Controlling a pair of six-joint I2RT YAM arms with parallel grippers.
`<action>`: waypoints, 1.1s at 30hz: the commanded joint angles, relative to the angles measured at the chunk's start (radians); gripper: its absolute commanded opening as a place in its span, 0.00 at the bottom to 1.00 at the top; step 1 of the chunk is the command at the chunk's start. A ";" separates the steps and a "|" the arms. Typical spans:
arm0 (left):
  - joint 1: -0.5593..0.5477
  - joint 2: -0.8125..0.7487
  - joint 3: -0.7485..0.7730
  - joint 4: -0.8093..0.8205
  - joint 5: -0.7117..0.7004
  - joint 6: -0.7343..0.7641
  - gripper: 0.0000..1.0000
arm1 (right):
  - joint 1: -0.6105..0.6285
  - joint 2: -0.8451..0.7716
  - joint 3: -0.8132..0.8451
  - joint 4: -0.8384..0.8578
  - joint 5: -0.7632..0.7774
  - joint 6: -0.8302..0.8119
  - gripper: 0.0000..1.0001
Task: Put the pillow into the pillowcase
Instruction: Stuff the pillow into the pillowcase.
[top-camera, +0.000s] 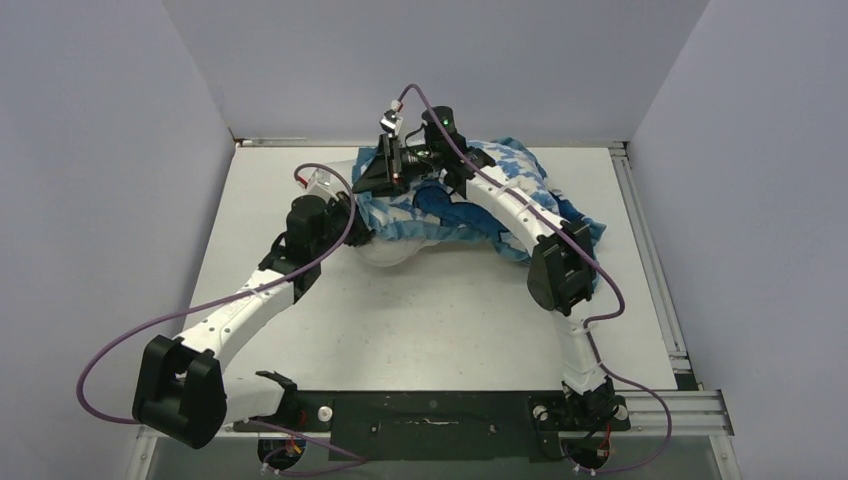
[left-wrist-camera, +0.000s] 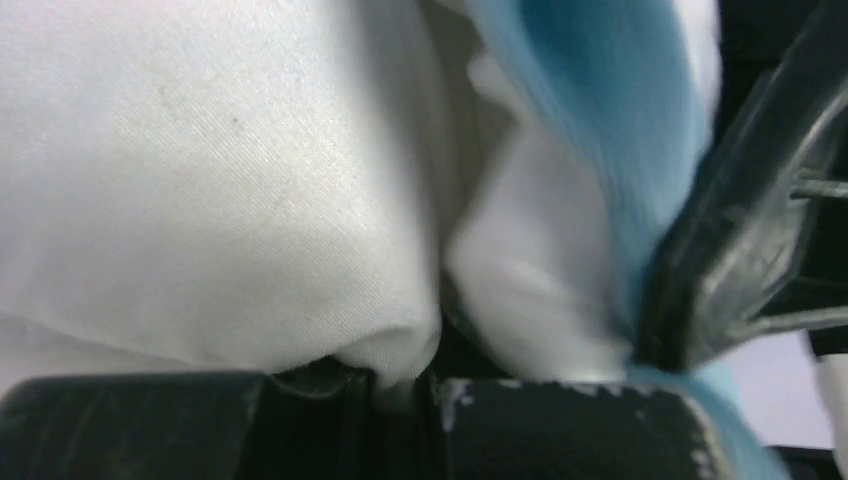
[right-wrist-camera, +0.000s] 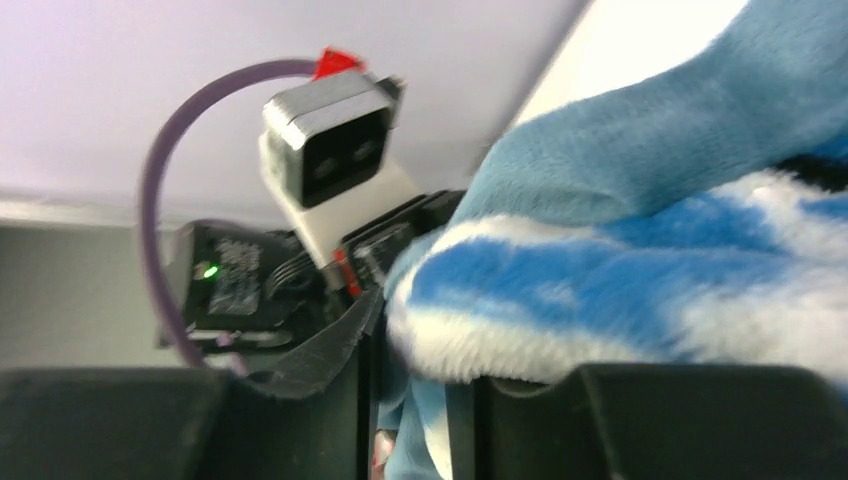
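The pillowcase (top-camera: 515, 158) lies bunched at the far side of the table (top-camera: 420, 320), with the pillow (top-camera: 390, 252) bulging from its ruffled mouth. The left end effector (left-wrist-camera: 402, 395) is clamped on a white fold (left-wrist-camera: 398, 362). The right end effector (right-wrist-camera: 420, 425) has plush between barely parted jaws, and I can't tell if it bites. If it slips, the mouth could sag and jam the pillow.
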 joint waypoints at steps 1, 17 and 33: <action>-0.064 -0.049 -0.025 0.079 0.136 0.020 0.00 | 0.042 -0.093 0.127 -0.793 0.331 -0.707 0.33; -0.066 -0.038 -0.115 -0.004 0.094 0.114 0.00 | 0.056 -0.358 0.063 -0.770 1.105 -0.965 0.90; -0.088 -0.056 -0.098 -0.081 0.094 0.183 0.00 | 0.085 0.016 0.338 -0.904 1.102 -0.947 0.84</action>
